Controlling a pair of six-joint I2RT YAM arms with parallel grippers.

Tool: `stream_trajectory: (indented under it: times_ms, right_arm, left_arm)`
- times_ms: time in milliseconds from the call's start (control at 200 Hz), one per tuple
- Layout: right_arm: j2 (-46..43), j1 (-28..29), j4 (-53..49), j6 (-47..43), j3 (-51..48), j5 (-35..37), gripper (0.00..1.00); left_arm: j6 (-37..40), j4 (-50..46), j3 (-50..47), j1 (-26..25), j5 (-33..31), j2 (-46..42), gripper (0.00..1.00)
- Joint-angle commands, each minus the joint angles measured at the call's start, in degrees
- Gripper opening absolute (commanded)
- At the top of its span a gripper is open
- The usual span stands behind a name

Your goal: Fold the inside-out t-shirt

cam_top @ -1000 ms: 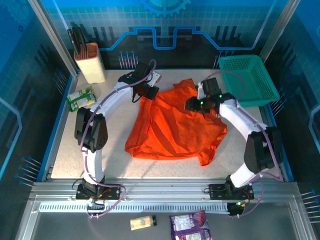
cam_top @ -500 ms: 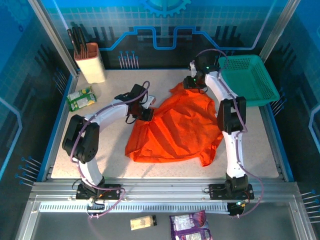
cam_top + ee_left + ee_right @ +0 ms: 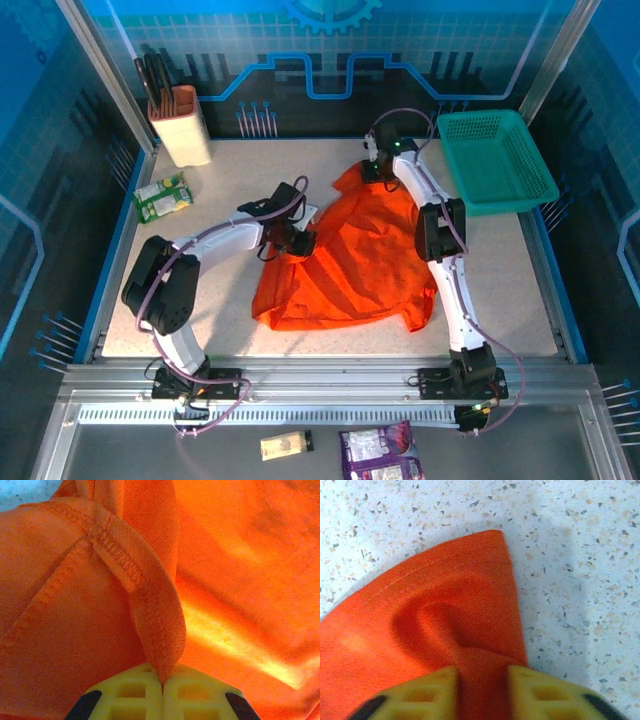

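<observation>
While both claws grip the shirt (image 3: 350,265) at once, we take it that we are drawing it flat before any fold is made. Our left claw (image 3: 162,682) is clamped on a stitched hem, its yellow pads meeting with only the fabric's edge between them; from above it sits at the shirt's left edge, mid-table. Our right claw (image 3: 482,680) is narrowed around a bunched corner. Cloth fills the gap between its pads, and the corner's tip lies flat on the speckled table (image 3: 570,555) beyond them. From above, that arm reaches to the shirt's far edge, near the teal basket (image 3: 500,160) but apart from it. The shirt lies rumpled in the middle of the table, with creases running between the two grips. We judge from the raised seam in the left wrist view that the garment is inside out. Holding two separated edges lets us pull one against the other and take out slack, and a pinch on a hem should slip less than one on loose cloth. Folding itself looks not yet begun.
</observation>
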Motion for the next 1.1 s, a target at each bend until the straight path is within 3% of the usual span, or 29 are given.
stream_trajectory:
  times_ms: [0,45,255,505,690,850,1041,1096]
  right_arm:
    - [-2.1,-1.1,-0.3,2.2,-2.1,-0.4,0.09]
    - [-4.4,-2.2,0.4,3.5,-3.6,-1.3,0.0]
    - [-17.8,-7.8,4.1,8.4,-4.9,-5.1,0.0]
    - [-29.3,-14.6,8.4,17.4,5.7,-10.7,0.0]
    - [-42.0,-19.1,12.7,19.9,0.0,-13.1,0.0]
    - [-60.1,-19.2,21.2,18.8,-28.1,-14.9,0.0]
    - [-79.2,-15.0,26.1,14.6,-67.3,-13.9,0.0]
    - [-82.4,-13.2,25.4,14.1,-76.7,-13.2,0.0]
  left_arm:
    - [-1.6,1.3,0.5,1.4,-0.7,-4.5,0.0]
    - [-2.1,1.5,1.1,2.7,-0.5,-5.6,0.0]
    - [-9.1,4.8,6.0,13.8,6.1,-10.5,0.0]
    - [-15.0,4.7,31.4,26.1,17.0,-7.3,0.0]
    - [-24.9,12.0,39.5,34.3,23.4,-8.5,0.0]
    - [-27.9,16.0,27.4,36.9,24.7,-15.7,0.0]
    - [-26.3,16.2,-6.1,36.6,17.8,-29.8,0.05]
    - [-25.6,15.0,-15.8,36.3,15.8,-32.9,0.11]
